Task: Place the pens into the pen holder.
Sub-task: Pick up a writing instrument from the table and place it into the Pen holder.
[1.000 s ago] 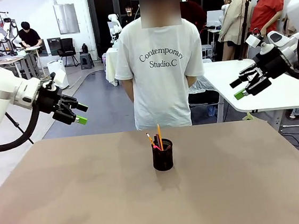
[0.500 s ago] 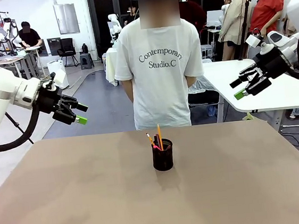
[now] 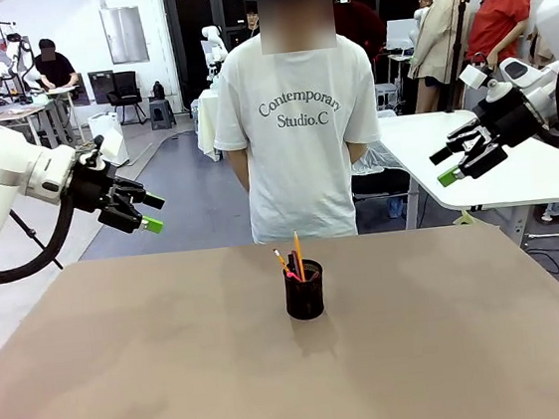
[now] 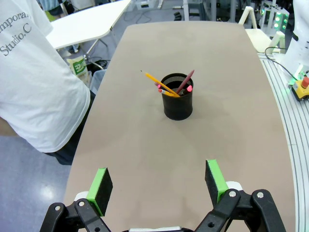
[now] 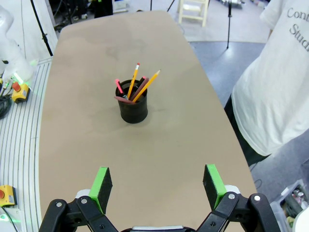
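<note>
The black mesh pen holder [image 3: 304, 289] stands on the brown table [image 3: 157, 372] near its far middle. Inside it the pens lean upright: a yellow-orange pencil [image 3: 298, 254], a reddish-brown pencil [image 4: 186, 81] and a marker with red ends [image 5: 117, 86]. The holder also appears in the left wrist view [image 4: 177, 102] and the right wrist view [image 5: 133, 109]. My left gripper [image 3: 151, 212] hangs open, high off the table's left side. My right gripper [image 3: 443, 166] is open too, raised off the right side. Both are empty and well away from the holder.
A person in a white T-shirt [image 3: 295, 118] stands at the table's far edge, just behind the holder. A white table [image 3: 515, 170] stands at the right rear. An emergency-stop button box [image 5: 6, 195] sits beside the table rail.
</note>
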`<state>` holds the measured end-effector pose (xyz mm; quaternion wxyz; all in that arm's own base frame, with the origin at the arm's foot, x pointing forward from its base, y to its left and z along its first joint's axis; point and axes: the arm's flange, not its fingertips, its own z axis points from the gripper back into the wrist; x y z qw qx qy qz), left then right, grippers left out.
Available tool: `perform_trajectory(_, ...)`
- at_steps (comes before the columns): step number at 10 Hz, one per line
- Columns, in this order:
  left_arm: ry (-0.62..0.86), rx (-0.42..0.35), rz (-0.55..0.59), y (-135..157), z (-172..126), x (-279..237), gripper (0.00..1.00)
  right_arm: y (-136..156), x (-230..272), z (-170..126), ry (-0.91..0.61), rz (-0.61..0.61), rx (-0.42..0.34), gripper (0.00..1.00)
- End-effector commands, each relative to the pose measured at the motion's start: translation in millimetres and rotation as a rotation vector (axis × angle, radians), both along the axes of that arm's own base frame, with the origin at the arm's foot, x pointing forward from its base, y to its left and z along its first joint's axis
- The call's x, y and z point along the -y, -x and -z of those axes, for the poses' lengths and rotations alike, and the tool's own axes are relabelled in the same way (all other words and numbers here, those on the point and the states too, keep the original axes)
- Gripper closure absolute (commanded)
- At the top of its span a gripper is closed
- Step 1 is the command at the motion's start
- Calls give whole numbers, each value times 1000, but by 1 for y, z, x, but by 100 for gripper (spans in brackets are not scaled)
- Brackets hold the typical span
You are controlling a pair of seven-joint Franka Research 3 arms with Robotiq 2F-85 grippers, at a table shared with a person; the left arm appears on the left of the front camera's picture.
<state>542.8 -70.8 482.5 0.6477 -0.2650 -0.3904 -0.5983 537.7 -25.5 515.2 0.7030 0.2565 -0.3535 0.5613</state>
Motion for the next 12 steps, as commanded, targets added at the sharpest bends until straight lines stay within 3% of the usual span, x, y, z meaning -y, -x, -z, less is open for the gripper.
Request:
perform_trajectory(1, 0, 0, -2, -1, -1, 0, 0, 2, -1, -1, 2, 4, 4, 0)
perform_trajectory(12, 0, 0, -2, -1, -1, 0, 0, 2, -1, -1, 2, 4, 4, 0)
